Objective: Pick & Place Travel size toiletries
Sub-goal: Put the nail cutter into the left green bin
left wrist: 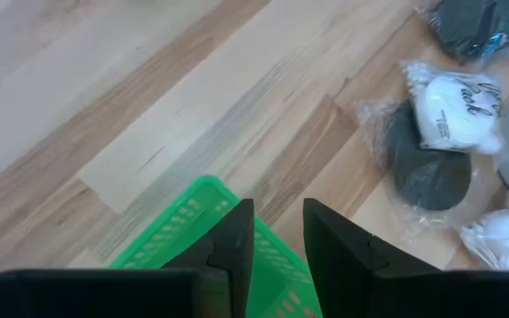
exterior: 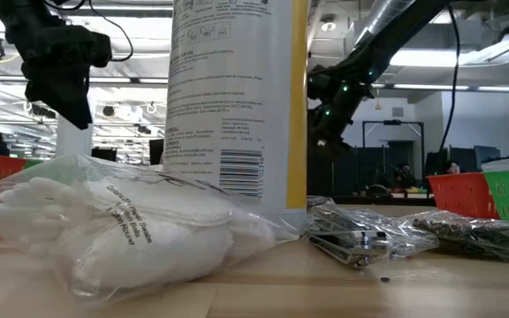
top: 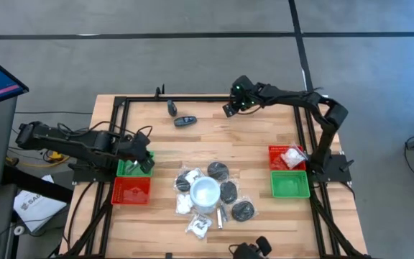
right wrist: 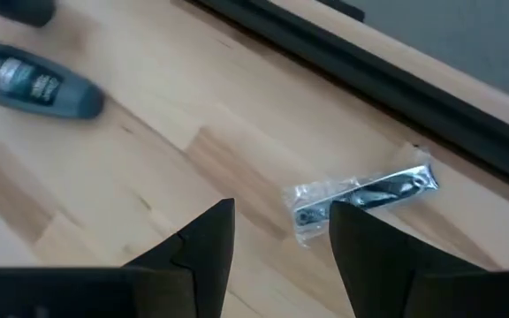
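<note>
High view: both arms over a wooden table (top: 264,144), toiletries clustered around a white cup (top: 205,192) at centre — black discs (top: 228,191) and wrapped white pieces (top: 198,227). Two dark oblong bottles (top: 185,121) apart near the far edge. Left gripper (top: 145,162) above the green tray (top: 129,169) beside a red tray (top: 131,191); right gripper (top: 230,109) out near the far edge, well away from its own red and green trays (top: 290,183).

Right wrist view: revealed only here, a thin silvery stick in clear wrap (right wrist: 365,193) lying on the wood just beyond the fingers (right wrist: 206,243), partly open and empty; one dark bottle (right wrist: 34,79) off to the side.

Left wrist view: fingers (left wrist: 237,243) narrowly parted, gripping nothing, over the green tray's rim (left wrist: 193,199); wrapped discs and white pieces (left wrist: 453,110) nearby.

Low view: close on a wrapped white bundle (exterior: 113,230) and a tall printed container (exterior: 237,97).
</note>
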Controlling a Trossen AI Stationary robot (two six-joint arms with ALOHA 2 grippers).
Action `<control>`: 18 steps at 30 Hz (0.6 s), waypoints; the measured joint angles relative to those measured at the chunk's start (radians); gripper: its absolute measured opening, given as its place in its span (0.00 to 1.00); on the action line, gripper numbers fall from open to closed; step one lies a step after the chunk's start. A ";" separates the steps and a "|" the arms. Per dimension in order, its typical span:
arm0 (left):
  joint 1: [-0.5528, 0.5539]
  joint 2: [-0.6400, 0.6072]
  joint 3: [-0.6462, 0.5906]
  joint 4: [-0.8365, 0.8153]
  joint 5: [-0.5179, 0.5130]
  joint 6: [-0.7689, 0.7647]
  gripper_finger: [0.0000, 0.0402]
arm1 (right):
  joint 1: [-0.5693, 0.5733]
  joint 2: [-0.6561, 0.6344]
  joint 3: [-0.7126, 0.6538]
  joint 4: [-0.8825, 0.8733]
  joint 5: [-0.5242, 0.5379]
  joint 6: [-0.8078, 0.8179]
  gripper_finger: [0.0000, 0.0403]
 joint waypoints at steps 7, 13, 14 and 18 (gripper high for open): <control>0.000 0.000 0.000 0.040 -0.004 0.028 0.23 | -0.043 0.022 0.009 -0.043 0.001 0.069 0.43; 0.000 0.000 -0.001 0.043 -0.004 0.030 0.23 | -0.071 0.022 0.009 -0.070 0.003 0.127 0.43; 0.000 0.000 -0.001 0.044 -0.004 0.030 0.23 | -0.074 0.022 0.008 -0.069 0.003 0.139 0.43; 0.000 0.000 -0.001 0.047 -0.003 0.030 0.23 | -0.076 0.022 0.003 -0.071 0.003 0.189 0.43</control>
